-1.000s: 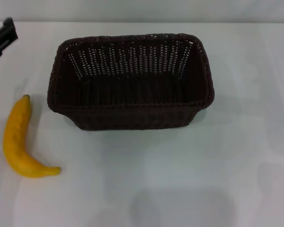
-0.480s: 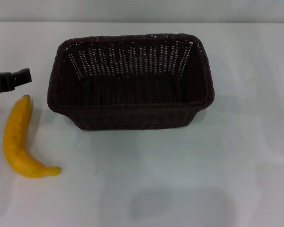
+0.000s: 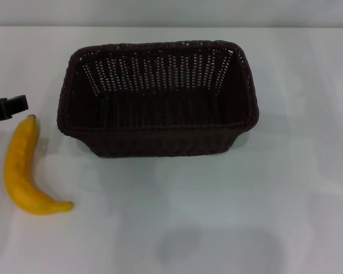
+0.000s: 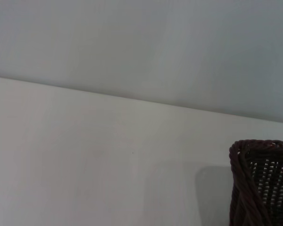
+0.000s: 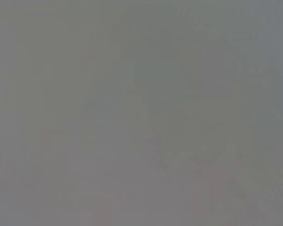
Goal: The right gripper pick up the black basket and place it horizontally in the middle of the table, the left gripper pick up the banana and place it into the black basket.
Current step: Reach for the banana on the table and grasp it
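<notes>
Dark woven wicker makes up the black basket (image 3: pixel 158 97), which sits upright on the table (image 3: pixel 286 188) with its long side running across the head view and its open mouth facing up. Light shows through the slatted weave of its far wall, and nothing can be seen lying inside it.

The banana (image 3: pixel 24 168) lies flat on the white tabletop to the left of the basket, apart from it, with bare table between the two. Its dark tip points away from the robot, roughly level with the basket's front wall, and its short stem end curls back toward the basket, nearer the robot than the basket's front.

The left gripper (image 3: pixel 7 107) shows only as a small black piece at the left edge of the head view, just beyond the banana's dark tip and left of the basket. Whether its jaws are spread or pressed together cannot be told.

The left wrist view catches one braided corner of the basket's rim, with plain tabletop stretching away beside it. The right wrist view shows only a plain grey field.
</notes>
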Robot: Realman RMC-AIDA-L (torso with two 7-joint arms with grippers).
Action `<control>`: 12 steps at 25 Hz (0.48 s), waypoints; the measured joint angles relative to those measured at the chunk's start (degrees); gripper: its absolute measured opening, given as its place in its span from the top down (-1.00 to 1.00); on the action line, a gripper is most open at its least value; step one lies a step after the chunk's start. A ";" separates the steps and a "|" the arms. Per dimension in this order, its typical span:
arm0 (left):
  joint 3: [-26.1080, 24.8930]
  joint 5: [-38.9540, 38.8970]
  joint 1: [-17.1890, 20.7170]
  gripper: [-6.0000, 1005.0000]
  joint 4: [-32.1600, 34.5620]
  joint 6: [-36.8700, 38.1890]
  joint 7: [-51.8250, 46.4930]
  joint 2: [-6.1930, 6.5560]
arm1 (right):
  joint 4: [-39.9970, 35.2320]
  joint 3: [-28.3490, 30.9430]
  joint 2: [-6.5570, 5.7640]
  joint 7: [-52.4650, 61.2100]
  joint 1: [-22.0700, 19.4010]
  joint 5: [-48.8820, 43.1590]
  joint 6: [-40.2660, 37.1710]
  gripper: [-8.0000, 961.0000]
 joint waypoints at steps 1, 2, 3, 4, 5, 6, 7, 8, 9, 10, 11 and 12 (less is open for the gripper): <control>0.05 -0.08 0.00 -0.38 0.00 -0.10 -0.02 0.00 | -0.11 0.00 -0.04 0.00 -0.02 -0.05 -0.01 -0.51; 0.12 -0.28 0.00 -0.37 -0.03 -0.18 -0.04 0.00 | -0.11 0.00 -0.04 0.00 -0.02 -0.05 -0.01 -0.51; 0.12 -0.28 0.00 -0.36 -0.03 -0.18 -0.04 0.00 | -0.48 0.00 -0.16 0.00 -0.08 -0.02 -0.05 -0.51; 0.15 -1.04 0.14 -0.35 -0.40 -0.25 -0.12 -0.02 | -0.60 0.00 -0.22 0.00 -0.10 0.01 -0.09 -0.51; 0.15 -1.15 0.17 -0.35 -0.56 -0.24 -0.16 -0.02 | -0.73 0.00 -0.27 0.00 -0.12 0.05 -0.14 -0.51; 0.15 -1.31 0.26 -0.35 -0.95 -0.25 -0.26 -0.03 | -0.79 0.00 -0.33 0.00 -0.14 0.06 -0.23 -0.51; 0.16 -1.69 0.31 -0.36 -1.82 -0.18 -0.43 -0.04 | -0.82 0.00 -0.42 0.00 -0.15 0.06 -0.42 -0.51; 0.17 -2.04 0.31 -0.36 -2.59 -0.05 -0.56 -0.04 | -0.82 0.00 -0.48 0.00 -0.16 0.08 -0.62 -0.51; 0.20 -2.47 0.30 -0.36 -3.86 0.21 -0.63 -0.07 | -0.82 0.00 -0.54 0.00 -0.16 0.08 -0.77 -0.51; 0.21 -2.76 0.26 -0.37 -4.60 0.41 -0.63 -0.10 | -0.82 0.00 -0.62 0.00 -0.16 0.09 -1.01 -0.51; 0.22 -2.97 0.24 -0.37 -5.42 0.73 -0.63 -0.14 | -0.82 0.00 -0.65 0.00 -0.16 0.09 -1.08 -0.51; 0.24 -3.13 0.25 -0.37 -6.09 1.15 -0.63 -0.18 | -0.82 0.00 -0.71 0.00 -0.16 0.11 -1.14 -0.51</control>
